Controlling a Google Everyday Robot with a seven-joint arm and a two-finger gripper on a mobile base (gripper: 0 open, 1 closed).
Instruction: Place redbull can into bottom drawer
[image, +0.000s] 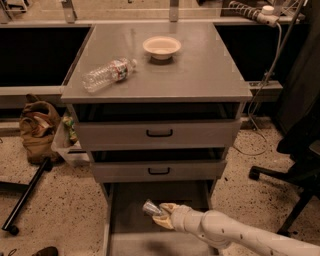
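Note:
The bottom drawer (125, 200) is pulled out below the cabinet, a wide grey tray with low side walls. The redbull can (152, 208), shiny silver, lies tilted inside the drawer space, held at its right end. My gripper (165, 216), cream coloured on a white arm reaching in from the lower right, is shut on the can and holds it over the drawer's floor. Whether the can touches the floor cannot be told.
Two upper drawers with black handles (159, 133) are closed above. On the cabinet top lie a clear plastic bottle (106, 74) and a cream bowl (161, 47). A brown bag (37, 130) and a black pole (26, 194) are left; an office chair base (280, 177) is right.

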